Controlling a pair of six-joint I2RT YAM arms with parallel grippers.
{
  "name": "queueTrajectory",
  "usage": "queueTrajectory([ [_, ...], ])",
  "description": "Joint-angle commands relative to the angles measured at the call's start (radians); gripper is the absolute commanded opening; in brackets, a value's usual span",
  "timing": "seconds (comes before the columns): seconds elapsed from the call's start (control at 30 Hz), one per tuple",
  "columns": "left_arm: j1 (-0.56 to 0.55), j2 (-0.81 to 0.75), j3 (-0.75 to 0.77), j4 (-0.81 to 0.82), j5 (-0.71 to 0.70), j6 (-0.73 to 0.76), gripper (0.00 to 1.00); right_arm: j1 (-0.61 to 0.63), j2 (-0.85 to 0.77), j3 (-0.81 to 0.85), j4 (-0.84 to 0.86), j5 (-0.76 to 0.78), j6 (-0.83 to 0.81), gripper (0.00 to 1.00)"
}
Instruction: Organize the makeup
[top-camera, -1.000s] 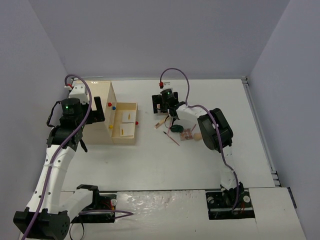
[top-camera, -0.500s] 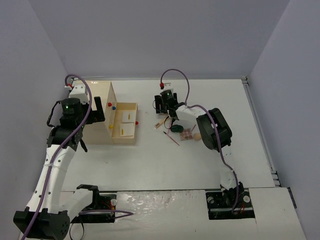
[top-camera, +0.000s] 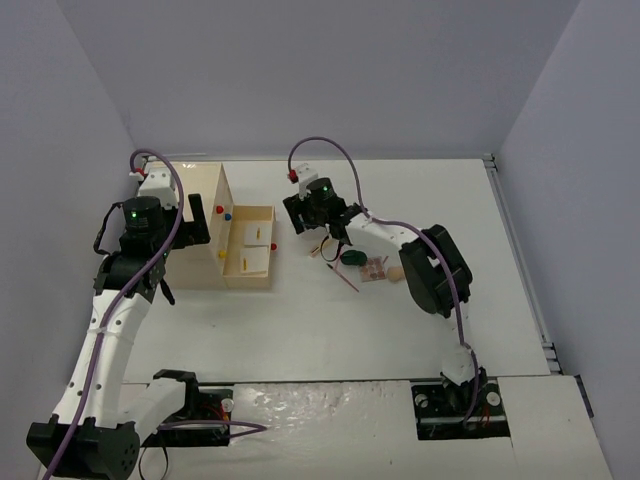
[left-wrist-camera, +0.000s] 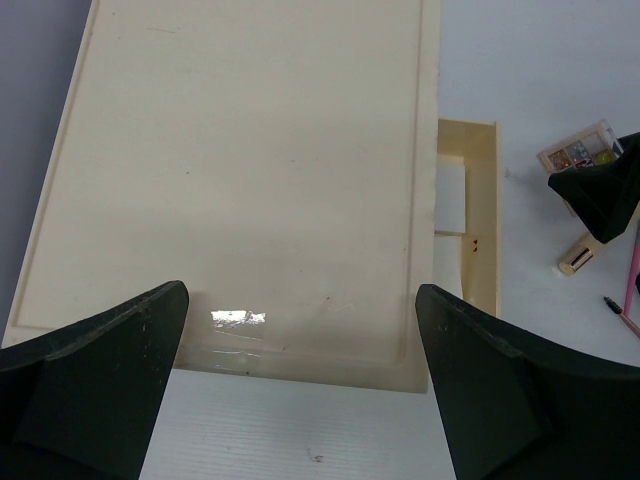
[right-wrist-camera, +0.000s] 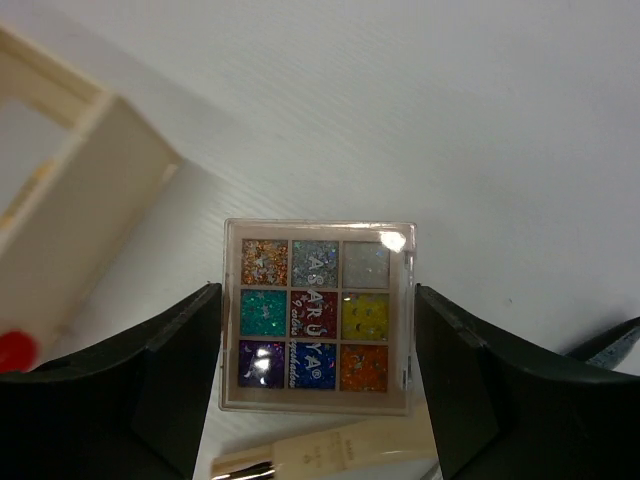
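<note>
Nearest the arm bases, to the right of the wooden box (top-camera: 247, 262), the loose makeup lies together: a pink pencil (top-camera: 346, 279), a dark green compact (top-camera: 352, 257), a second small palette (top-camera: 375, 267) and a beige sponge (top-camera: 396, 271). A little farther back and closer to the box's right side, the right gripper (right-wrist-camera: 316, 290) has its claw closed partway onto the square glitter palette (right-wrist-camera: 317, 315). One finger sits flush against each side edge, and a corner of the box and a red knob (right-wrist-camera: 12, 352) show off to the left. The palette looks light, flat and rigid. Its glossy clear cover is probably slippery and could crack or pop open under a hard squeeze. The side edges, taken squarely at mid-length as here, seem the safest hold, kept level so it does not pivot. Farthest, over the box's flat top (left-wrist-camera: 250, 150), the left gripper (left-wrist-camera: 300, 292) hangs with jaws wide apart, holding nothing.
</note>
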Motion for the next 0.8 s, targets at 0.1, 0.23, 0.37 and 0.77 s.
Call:
queueTrajectory([
  [0.1,0.009,-0.013,0.037,0.046,0.0,-0.005,0.97,0.1,-0.173,0.075,0.124,-0.312,-0.23,0.19],
  [0.23,0.009,-0.014,0.036,0.047,-0.003,-0.004,0.97,0.125,-0.114,0.129,0.118,-0.409,-0.267,0.26],
  [0.37,0.009,-0.015,0.036,0.046,-0.003,-0.003,0.97,0.139,-0.051,0.166,0.14,-0.476,-0.273,0.29],
  [0.77,0.009,-0.016,0.035,0.048,0.001,-0.003,0.97,0.178,0.079,0.252,0.139,-0.546,-0.302,0.64],
])
